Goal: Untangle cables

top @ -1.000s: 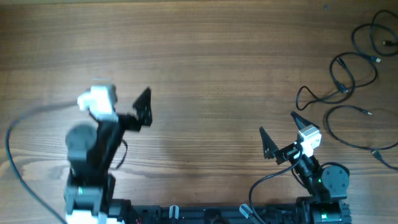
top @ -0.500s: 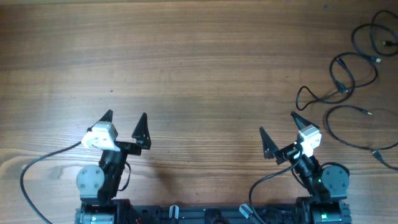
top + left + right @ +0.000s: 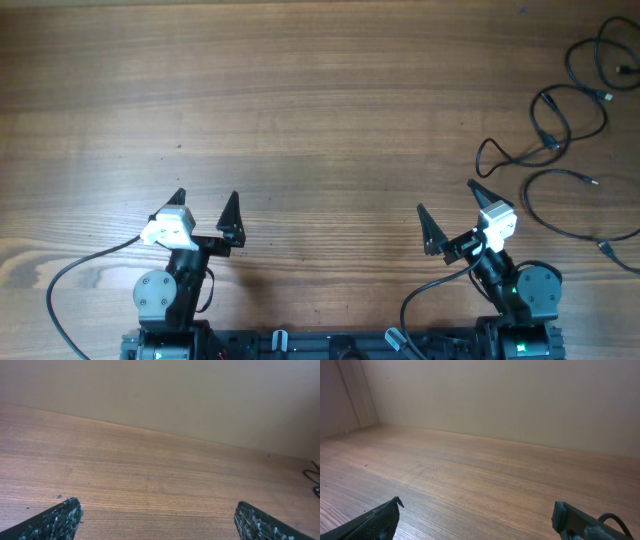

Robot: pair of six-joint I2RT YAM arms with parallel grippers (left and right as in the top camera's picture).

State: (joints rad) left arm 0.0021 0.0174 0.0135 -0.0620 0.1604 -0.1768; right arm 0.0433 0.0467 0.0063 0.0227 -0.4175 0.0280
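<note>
Brown wood table [image 3: 320, 100] fills the overhead frame edge to edge, with plain grain across its broad middle and left. The cables [image 3: 553, 128] lie in loose black loops at the upper right, some running off the right edge. Near the bottom, the left gripper [image 3: 205, 194] and right gripper [image 3: 446, 196] both stand spread wide, holding nothing, well apart from each other.

Open tabletop [image 3: 320, 100] ahead, cables [image 3: 552, 145] crowding right edge
</note>
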